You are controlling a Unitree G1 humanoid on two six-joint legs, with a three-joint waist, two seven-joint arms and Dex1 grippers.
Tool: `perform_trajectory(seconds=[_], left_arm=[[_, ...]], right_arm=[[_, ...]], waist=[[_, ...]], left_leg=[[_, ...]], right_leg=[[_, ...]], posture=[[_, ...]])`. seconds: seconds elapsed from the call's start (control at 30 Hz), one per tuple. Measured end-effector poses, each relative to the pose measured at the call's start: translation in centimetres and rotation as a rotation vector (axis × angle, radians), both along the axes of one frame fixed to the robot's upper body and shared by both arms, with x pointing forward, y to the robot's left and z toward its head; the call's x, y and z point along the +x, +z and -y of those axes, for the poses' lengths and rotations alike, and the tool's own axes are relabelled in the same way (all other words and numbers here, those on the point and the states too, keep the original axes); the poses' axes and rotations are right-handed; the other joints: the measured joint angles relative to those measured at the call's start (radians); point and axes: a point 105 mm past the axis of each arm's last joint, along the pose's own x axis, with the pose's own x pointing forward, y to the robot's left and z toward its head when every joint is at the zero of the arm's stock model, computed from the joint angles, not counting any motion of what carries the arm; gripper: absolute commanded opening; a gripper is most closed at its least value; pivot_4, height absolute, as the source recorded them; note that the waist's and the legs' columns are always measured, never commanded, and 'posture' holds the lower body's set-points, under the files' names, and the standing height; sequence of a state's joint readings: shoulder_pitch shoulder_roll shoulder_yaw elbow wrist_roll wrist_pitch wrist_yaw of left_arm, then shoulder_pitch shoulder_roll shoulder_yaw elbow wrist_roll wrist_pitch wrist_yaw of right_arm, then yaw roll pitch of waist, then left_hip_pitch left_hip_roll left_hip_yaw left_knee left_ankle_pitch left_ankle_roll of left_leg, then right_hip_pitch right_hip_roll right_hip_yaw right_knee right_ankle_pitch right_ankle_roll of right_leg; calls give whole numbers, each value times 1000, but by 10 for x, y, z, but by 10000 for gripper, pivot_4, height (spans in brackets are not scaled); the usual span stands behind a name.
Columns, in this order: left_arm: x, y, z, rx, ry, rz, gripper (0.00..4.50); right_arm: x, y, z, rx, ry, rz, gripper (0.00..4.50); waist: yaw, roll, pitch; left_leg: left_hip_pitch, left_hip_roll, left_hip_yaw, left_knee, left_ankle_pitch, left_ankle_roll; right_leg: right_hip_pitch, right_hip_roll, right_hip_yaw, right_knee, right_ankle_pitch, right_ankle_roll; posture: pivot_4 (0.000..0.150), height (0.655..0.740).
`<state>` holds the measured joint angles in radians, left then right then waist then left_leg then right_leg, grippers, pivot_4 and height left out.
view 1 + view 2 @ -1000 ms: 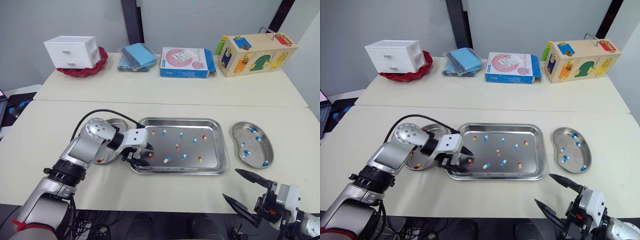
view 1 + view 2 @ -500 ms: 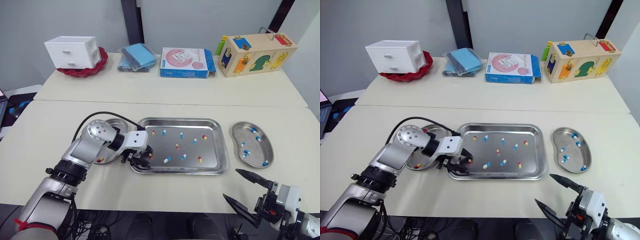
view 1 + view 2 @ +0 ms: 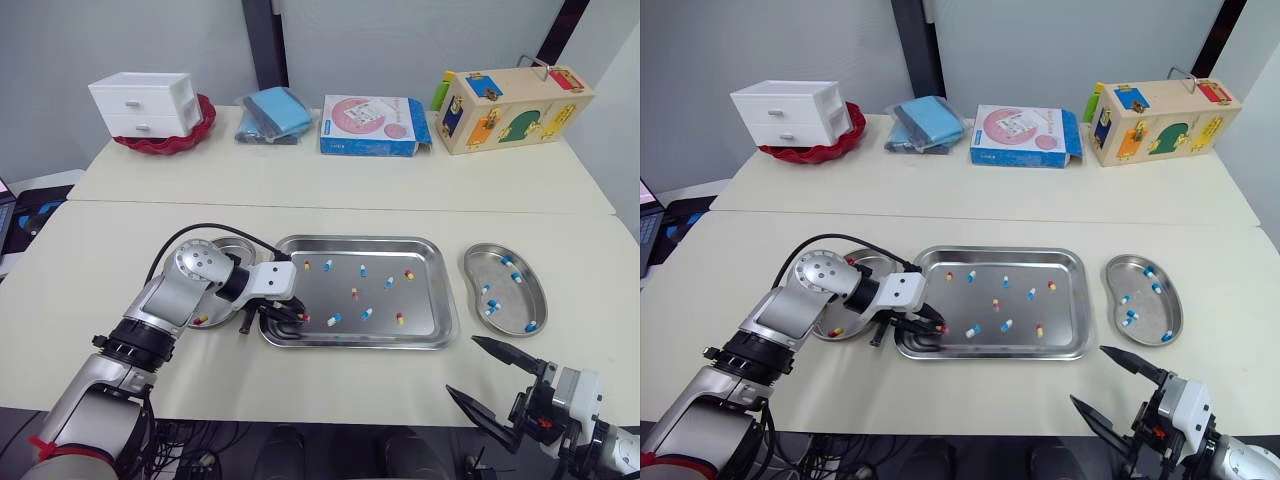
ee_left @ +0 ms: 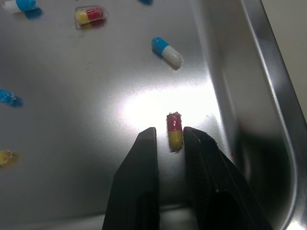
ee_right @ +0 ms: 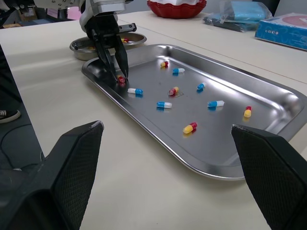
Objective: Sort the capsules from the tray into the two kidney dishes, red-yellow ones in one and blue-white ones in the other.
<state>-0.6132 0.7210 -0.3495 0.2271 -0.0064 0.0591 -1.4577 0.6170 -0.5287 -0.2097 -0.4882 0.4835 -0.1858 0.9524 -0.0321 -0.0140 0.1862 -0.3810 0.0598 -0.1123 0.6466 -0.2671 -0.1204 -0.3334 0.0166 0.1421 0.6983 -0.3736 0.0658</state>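
Left eye view: the left gripper (image 3: 297, 318) is seen tip-down in the steel tray (image 3: 360, 241), at its left edge near the front-left corner, where a red-yellow capsule (image 3: 303, 319) is bracketed by the black fingertips. Loose capsules of both colours are scattered over the middle of the tray. The left kidney dish (image 3: 236, 247) is set against the tray's left edge and partly covered by the arm, with a second red-yellow capsule (image 3: 200, 320) seen in it. The right kidney dish (image 3: 470, 268) is placed just off the tray's right edge, and several blue-white capsules (image 3: 491, 306) are held in it. The right gripper (image 3: 461, 366) is held at the table's front edge, toward the right corner. A white drawer unit (image 3: 142, 102) and a wooden toy box (image 3: 515, 105) are lined along the far edge.

Left wrist view: the red-yellow capsule is shown lying on the tray floor between the two fingertips, beside the curved tray wall. The fingers (image 4: 144, 163) are only narrowly parted. One is seen against the capsule and a sliver of bare metal is left on the other side, so the capsule is flanked rather than clamped.

Right wrist view: the right gripper's fingers (image 5: 79, 158) are spread wide with nothing between them, and the tray is framed beyond them
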Motion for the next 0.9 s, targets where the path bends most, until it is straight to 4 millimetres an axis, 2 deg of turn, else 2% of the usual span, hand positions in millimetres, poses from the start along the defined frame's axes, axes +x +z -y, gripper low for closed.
perform_trajectory(seconds=[0.07, 0.17, 0.6, 0.7, 0.8, 0.9], left_arm=[[0, 0, 0, 0, 0, 0, 8629], [0, 0, 0, 1, -2, -3, 296], [-5, 2, 1, -19, 39, -37, 296], [-6, 11, -7, -40, 91, -41, 296], [-8, 36, -25, -73, 195, -10, 296], [-12, 51, -41, -99, 292, 10, 296]], right_arm=[[0, 0, 0, 0, 0, 0, 45000], [0, 0, 0, 0, 1, 0, 45000], [-2, 0, -2, -11, 34, -5, 45000], [-6, 0, -3, -28, 73, -3, 45000], [-10, -3, -2, -52, 120, -10, 45000], [-10, -2, -3, -61, 148, -3, 45000]], waist=[[0, 0, 0], [0, 0, 0], [0, 0, 0], [0, 0, 0], [-4, 0, 0], [-4, 0, 0]], left_leg=[[0, 0, 0, 0, 0, 0], [0, 0, 0, 0, 0, 0], [0, 0, 0, 0, 0, 0], [-1, 0, 0, 0, 0, 0], [0, 0, 0, -1, 0, 0], [0, 0, 0, -1, 0, 0]], right_leg=[[0, 0, 0, 0, 0, 0], [0, 0, 0, 0, 0, 0], [0, 0, 0, 0, 0, 0], [-1, 0, 0, 0, 0, 0], [-1, 0, 0, 0, 0, 0], [0, 0, 0, 0, 0, 0]], posture=[[1500, 7400], [1500, 7400], [1500, 7400], [1500, 7400], [1500, 7400], [1500, 7400]])
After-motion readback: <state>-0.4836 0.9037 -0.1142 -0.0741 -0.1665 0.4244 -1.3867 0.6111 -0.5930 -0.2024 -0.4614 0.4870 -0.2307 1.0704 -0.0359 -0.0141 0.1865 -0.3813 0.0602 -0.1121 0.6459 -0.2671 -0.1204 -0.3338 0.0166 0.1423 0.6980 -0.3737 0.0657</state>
